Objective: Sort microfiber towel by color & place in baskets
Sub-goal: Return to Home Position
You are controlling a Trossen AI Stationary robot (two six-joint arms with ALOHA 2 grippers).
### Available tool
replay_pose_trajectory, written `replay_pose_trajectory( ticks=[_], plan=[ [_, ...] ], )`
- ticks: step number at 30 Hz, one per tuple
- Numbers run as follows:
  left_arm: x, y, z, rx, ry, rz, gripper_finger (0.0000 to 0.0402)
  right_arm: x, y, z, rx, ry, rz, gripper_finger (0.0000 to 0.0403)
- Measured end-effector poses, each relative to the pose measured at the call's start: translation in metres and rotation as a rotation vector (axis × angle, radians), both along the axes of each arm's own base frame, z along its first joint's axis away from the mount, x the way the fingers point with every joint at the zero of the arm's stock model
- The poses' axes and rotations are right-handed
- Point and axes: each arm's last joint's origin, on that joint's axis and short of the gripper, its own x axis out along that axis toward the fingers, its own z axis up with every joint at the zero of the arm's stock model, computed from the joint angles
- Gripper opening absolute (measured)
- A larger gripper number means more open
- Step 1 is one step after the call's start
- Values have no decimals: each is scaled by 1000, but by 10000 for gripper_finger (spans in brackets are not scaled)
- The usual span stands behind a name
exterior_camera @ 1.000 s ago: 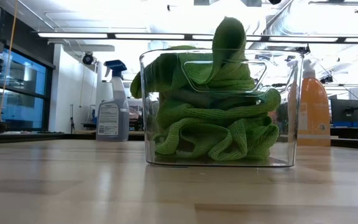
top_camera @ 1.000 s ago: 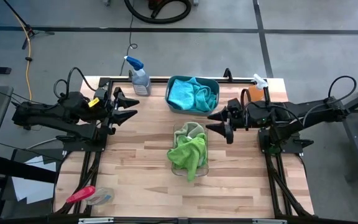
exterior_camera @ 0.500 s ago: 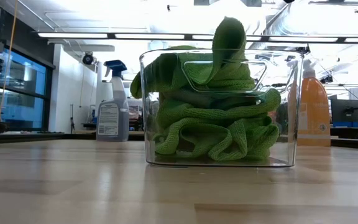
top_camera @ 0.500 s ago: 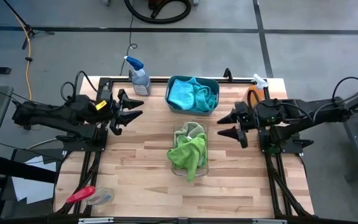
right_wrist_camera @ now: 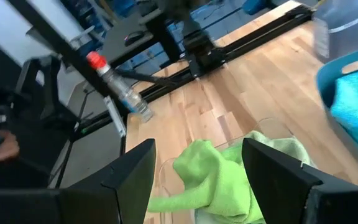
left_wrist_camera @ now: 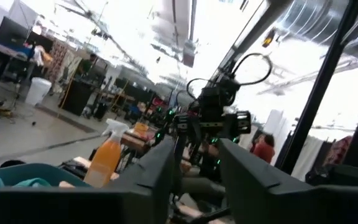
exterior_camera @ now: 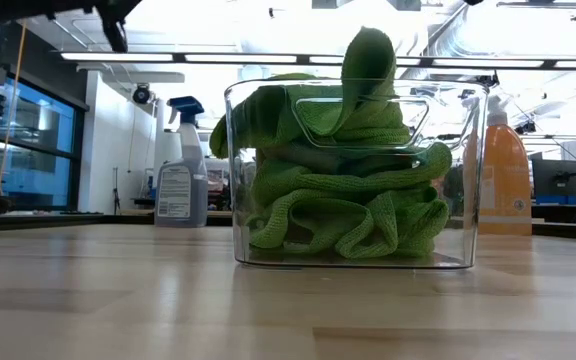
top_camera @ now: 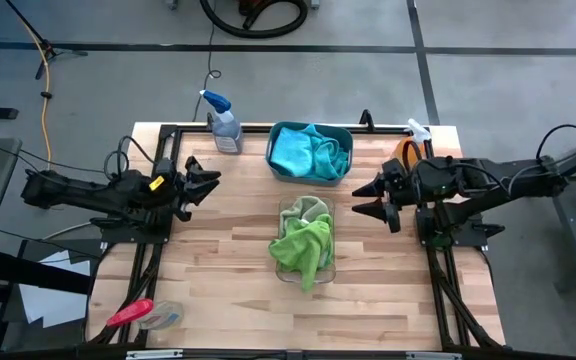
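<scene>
The teal-blue tub (top_camera: 274,160) stands at the table's far middle, with turquoise towels (top_camera: 308,152) piled inside. Just nearer sits the clear bin (top_camera: 280,262) (exterior_camera: 468,180), stuffed with lime green towels (top_camera: 303,245) (exterior_camera: 348,200). One green fold peaks above its rim (exterior_camera: 368,50). My left gripper (top_camera: 211,184) (left_wrist_camera: 197,186) hovers open over the table's left side and points toward the bins. My right gripper (top_camera: 356,200) (right_wrist_camera: 197,186) hovers open to the right of the clear bin and points at it. Neither holds anything.
A blue-trigger spray bottle (top_camera: 224,125) (exterior_camera: 178,165) stands at the far edge, left of the tub. An orange bottle (top_camera: 410,150) (exterior_camera: 503,170) stands at the far right. A red-topped clear bottle lies at the near left corner. Bare wood lies on the near side of the clear bin.
My right gripper has drawn back from the clear bin toward the table's right edge, staying open. My left arm first reached a little toward the bins, then pulled back toward the left edge; part of it now shows at the low view's top left. The towels and bins have not moved.
</scene>
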Motion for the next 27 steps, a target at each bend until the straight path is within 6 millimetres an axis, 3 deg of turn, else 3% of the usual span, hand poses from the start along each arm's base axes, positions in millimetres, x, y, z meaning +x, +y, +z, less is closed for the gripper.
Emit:
replay_pose_trajectory(
  ticks=[9, 19, 27],
  plan=[
    [-20, 2, -27, 63, -56, 16, 6, 1, -6, 1, 58, -11, -112, 236],
    [-38, 3, -56, 68, -116, 4, 0, 2, -13, 1, 99, -12, -164, 236],
    [-44, 2, -61, 87, -82, -36, 0, 1, -13, -2, 143, 17, -187, 236]
  ],
)
